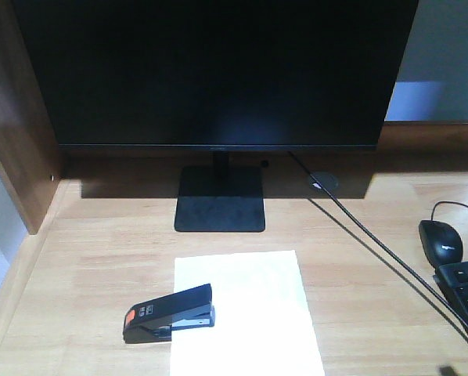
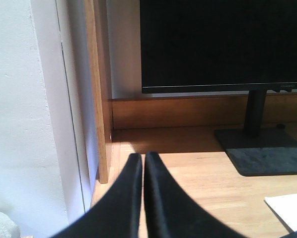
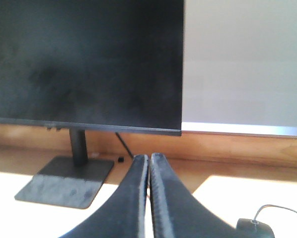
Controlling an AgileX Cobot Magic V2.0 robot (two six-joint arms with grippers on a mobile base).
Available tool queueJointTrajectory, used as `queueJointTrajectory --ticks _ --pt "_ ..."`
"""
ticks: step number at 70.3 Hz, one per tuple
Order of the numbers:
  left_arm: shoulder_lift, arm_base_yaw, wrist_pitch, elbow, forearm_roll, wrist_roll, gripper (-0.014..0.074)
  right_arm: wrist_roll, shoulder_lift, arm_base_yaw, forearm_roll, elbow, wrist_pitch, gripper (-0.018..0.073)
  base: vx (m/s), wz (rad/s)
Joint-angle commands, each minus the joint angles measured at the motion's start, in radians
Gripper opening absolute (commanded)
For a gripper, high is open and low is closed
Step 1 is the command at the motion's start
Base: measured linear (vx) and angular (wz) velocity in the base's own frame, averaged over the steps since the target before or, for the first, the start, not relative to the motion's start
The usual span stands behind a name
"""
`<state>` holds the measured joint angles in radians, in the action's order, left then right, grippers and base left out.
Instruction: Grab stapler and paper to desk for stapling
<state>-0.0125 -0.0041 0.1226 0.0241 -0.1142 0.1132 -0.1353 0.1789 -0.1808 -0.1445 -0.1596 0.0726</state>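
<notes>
We see the stapler point(image 1: 170, 314) lying on the desk point(image 1: 93, 258), its front end over the left edge of the paper point(image 1: 246, 317), near the monitor point(image 1: 218, 70). Our left gripper point(image 2: 144, 157) and right gripper point(image 3: 149, 158) are both clenched, grasping nothing.

Left gripper point(image 2: 144, 157): fingers pressed together, holding nothing, pointing forward.
Right gripper point(image 3: 149, 158): fingers pressed together, holding nothing, pointing forward.

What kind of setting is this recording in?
Most likely an office or home computer desk: a dark monitor on its stand, a wired mouse and keyboard, with a stapler on paper.
</notes>
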Motion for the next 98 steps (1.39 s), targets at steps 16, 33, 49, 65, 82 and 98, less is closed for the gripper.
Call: queueJointTrajectory --ticks 16,33,49,65,82,98 --pt "-0.016 0.001 -0.08 0.011 -0.009 -0.011 -0.0006 0.135 0.011 0.054 0.125 -0.029 -0.008 -0.0008 0.0 0.0" --pt "-0.016 0.001 -0.08 0.011 -0.009 -0.011 -0.0006 0.135 -0.032 0.195 0.135 0.068 -0.03 -0.0008 0.0 0.0" --pt "-0.016 0.001 -0.08 0.011 -0.009 -0.011 -0.0006 0.135 -0.168 0.208 0.135 0.191 -0.027 -0.0008 0.0 0.0" --pt "-0.016 0.001 -0.08 0.011 -0.009 -0.011 -0.0006 0.142 -0.198 0.207 0.112 0.191 -0.005 -0.0008 0.0 0.0" --pt "-0.016 0.001 -0.08 0.011 -0.009 -0.011 -0.0006 0.141 -0.198 0.207 0.112 0.191 -0.011 -0.0008 0.0 0.0" --pt "-0.016 0.001 -0.08 0.011 -0.009 -0.011 -0.0006 0.141 -0.198 0.207 0.112 0.191 -0.011 -0.0008 0.0 0.0"
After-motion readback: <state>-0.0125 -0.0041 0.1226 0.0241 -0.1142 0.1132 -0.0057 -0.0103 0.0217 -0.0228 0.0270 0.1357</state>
